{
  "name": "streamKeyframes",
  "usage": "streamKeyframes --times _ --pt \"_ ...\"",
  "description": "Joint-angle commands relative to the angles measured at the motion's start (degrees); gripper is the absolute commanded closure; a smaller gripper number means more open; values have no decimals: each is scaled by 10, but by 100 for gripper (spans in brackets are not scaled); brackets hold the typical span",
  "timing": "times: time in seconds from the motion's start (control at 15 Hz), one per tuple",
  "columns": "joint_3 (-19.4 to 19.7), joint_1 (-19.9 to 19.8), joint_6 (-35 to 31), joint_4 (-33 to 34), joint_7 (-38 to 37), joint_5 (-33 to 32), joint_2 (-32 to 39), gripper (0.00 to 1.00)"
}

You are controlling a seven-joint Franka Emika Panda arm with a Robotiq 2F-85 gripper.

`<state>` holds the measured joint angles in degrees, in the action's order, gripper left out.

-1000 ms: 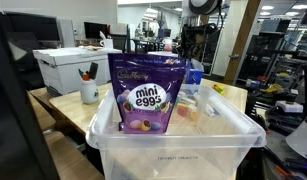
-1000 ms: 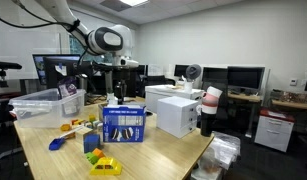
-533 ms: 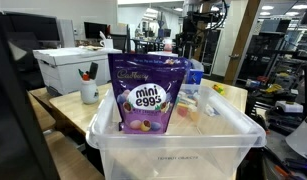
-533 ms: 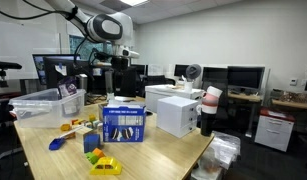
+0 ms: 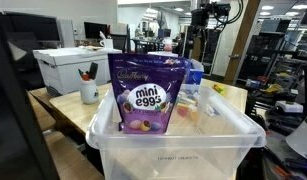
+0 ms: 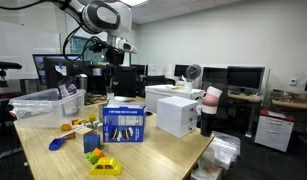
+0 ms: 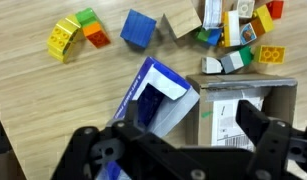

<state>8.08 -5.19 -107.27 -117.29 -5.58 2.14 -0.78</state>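
My gripper [image 7: 171, 125] hangs open high above the wooden table, with nothing between its fingers. Straight below it in the wrist view lies a blue and white carton [image 7: 153, 95], and beside that is a box with a white label [image 7: 236, 112]. In an exterior view the gripper [image 6: 116, 75] is well above the blue carton [image 6: 124, 124] and apart from it. In an exterior view the gripper [image 5: 201, 48] shows far behind a clear bin [image 5: 173, 150].
Loose toy blocks [image 7: 73, 30] and a blue cube [image 7: 138, 27] lie scattered on the table [image 7: 53, 100]. A purple mini eggs bag [image 5: 145, 95] stands in the clear bin. A white box [image 6: 175, 112], another clear bin [image 6: 43, 103] and monitors stand round about.
The jaws have opened wide. The arm has risen straight up, away from the blue carton.
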Motion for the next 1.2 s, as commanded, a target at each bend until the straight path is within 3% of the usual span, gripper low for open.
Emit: streamKeyframes --times 0.0,0.33,0.8,1.13 --pt "-3 -6 9 -50 105 -6 -39 0" --pt "-6 1 16 -87 227 -5 -45 0" --pt "-24 14 11 -87 360 -36 -23 0" --pt "-36 20 -69 -96 421 -121 -8 0"
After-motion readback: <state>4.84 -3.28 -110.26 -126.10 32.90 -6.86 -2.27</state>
